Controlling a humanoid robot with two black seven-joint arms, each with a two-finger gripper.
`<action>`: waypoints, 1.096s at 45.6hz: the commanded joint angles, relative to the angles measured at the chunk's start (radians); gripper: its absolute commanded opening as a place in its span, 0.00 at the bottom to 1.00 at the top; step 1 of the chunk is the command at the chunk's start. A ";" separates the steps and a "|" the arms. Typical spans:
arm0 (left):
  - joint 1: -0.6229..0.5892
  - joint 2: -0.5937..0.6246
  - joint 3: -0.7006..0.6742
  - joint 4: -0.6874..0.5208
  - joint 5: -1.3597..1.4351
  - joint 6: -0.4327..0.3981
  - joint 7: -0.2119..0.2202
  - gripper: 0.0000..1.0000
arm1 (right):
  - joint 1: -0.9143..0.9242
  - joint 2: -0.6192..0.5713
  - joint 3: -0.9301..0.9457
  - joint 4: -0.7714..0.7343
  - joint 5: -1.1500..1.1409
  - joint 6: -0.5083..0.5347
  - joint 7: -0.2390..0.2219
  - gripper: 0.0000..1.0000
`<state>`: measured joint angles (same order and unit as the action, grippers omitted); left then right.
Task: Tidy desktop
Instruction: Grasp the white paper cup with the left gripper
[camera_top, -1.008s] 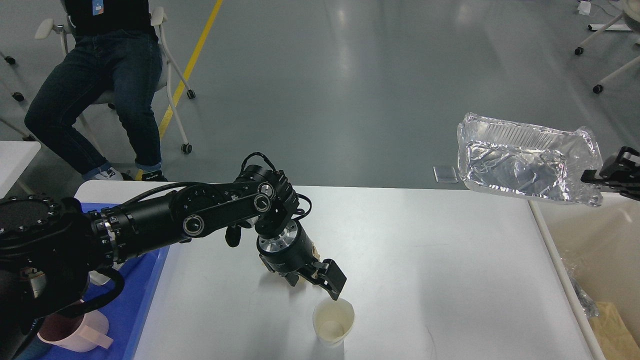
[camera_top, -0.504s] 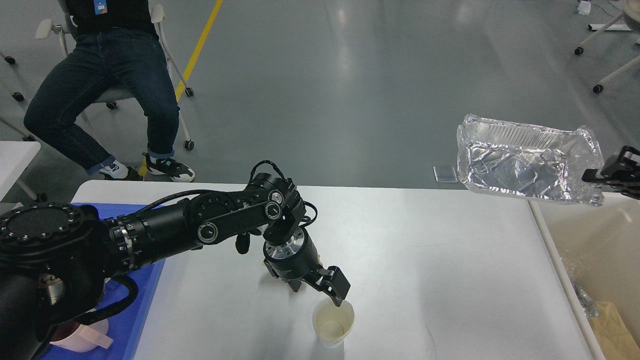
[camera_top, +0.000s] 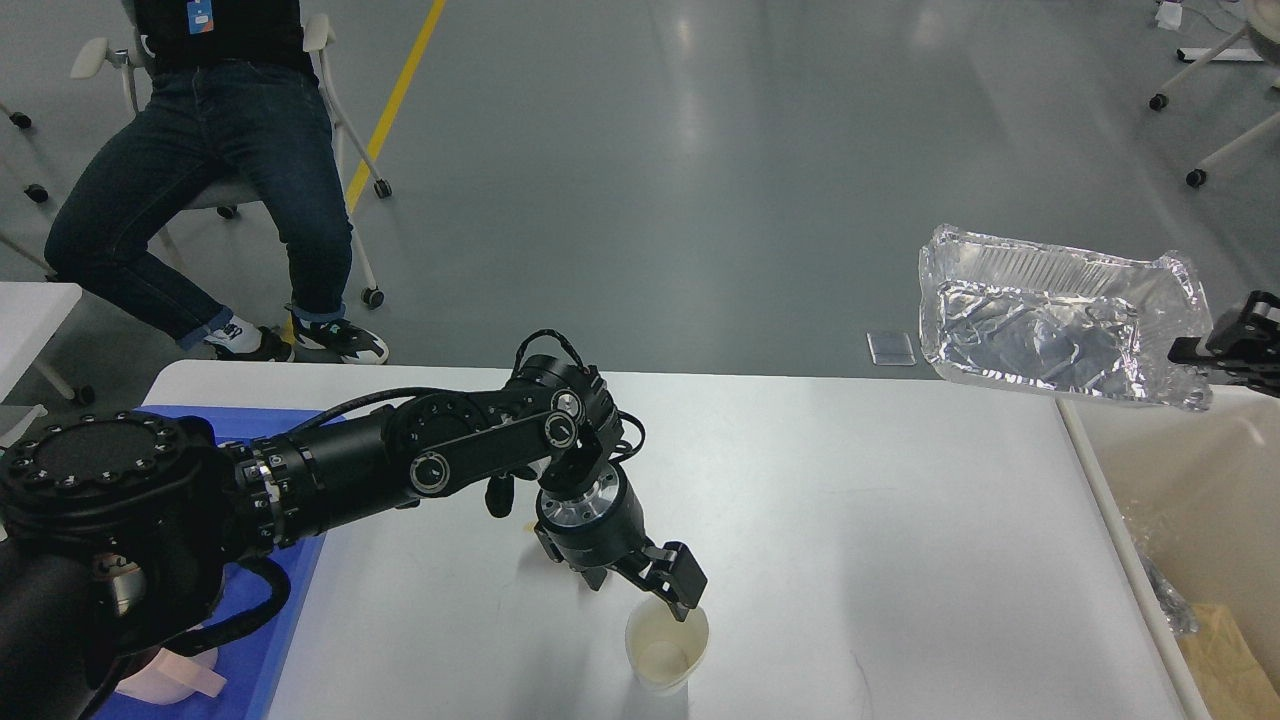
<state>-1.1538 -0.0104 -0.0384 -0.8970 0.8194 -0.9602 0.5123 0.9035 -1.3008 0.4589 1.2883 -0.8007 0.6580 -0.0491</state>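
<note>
The white desktop (camera_top: 850, 520) carries a cream paper cup (camera_top: 667, 650) standing upright near its front edge. My left gripper (camera_top: 645, 588) hangs just behind the cup, open. Its right finger (camera_top: 684, 585) is still above the cup's far rim, while the other finger stays outside the cup to the left. At the far right my right gripper (camera_top: 1222, 345) is shut on the edge of a crumpled foil tray (camera_top: 1050, 325). That tray is held in the air over the desktop's back right corner.
A blue tray (camera_top: 295, 590) lies along the left edge, with a pink cup (camera_top: 170, 675) partly hidden by my left arm. A cream bin (camera_top: 1180, 480) stands right of the desktop. A person (camera_top: 200, 170) sits on a chair at back left.
My left gripper has moved right and down, so its finger now hangs above the cup's rim. The foil tray has barely moved. The seated person has moved their legs.
</note>
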 joint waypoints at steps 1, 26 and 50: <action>0.005 0.000 0.000 0.000 -0.002 0.000 0.011 1.00 | 0.000 0.000 0.001 0.000 0.000 -0.001 0.000 0.00; 0.068 -0.028 0.002 0.004 0.013 0.000 0.060 0.96 | 0.000 0.002 -0.002 -0.009 0.002 -0.001 0.000 0.00; 0.082 -0.040 -0.015 0.010 0.078 0.000 0.091 0.29 | -0.003 -0.005 -0.002 -0.020 0.002 -0.001 0.001 0.00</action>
<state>-1.0723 -0.0502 -0.0520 -0.8866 0.8888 -0.9598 0.6000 0.9012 -1.3032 0.4571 1.2686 -0.7991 0.6565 -0.0480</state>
